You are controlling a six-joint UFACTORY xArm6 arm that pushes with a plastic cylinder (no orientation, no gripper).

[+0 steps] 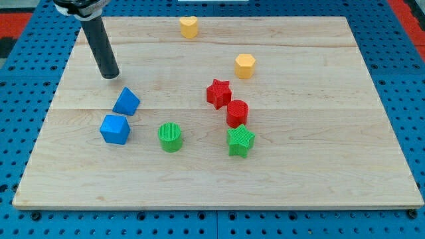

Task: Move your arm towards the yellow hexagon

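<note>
The yellow hexagon (245, 65) sits on the wooden board at the upper middle-right. My tip (110, 74) rests on the board at the upper left, far to the left of the hexagon. A second yellow block, heart-like in shape (188, 26), lies near the board's top edge. The rod rises from the tip toward the view's top left.
A blue block (126, 101) and a blue cube (114, 129) lie just below my tip. A red star (218, 93), a red cylinder (237, 113), a green star (240, 141) and a green cylinder (170, 137) lie in the middle. The wooden board (319, 166) has a blue pegboard around it.
</note>
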